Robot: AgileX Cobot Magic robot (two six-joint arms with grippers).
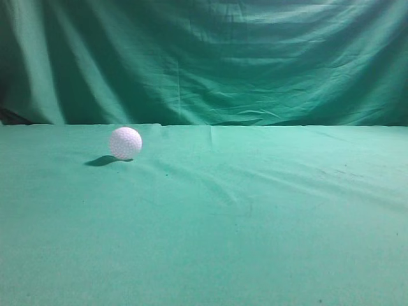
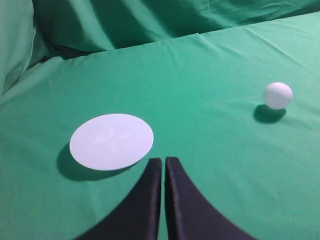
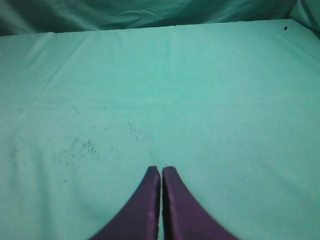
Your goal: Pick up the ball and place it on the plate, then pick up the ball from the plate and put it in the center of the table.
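Ball (image 1: 125, 143) rests on table (image 1: 255, 217), apart from plate (image 2: 111, 141); no writing legible.

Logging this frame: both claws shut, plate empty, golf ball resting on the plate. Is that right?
Not quite. The golf ball lies on the green tablecloth, apart from the plate, as the left wrist view shows. The plate is empty, and the left claw and right claw are both shut.

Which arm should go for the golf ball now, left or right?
Left, probably. The small white dimpled ball and the round white plate both show in the left wrist view, ahead of the closed black left gripper. The right gripper faces only bare green table cloth.
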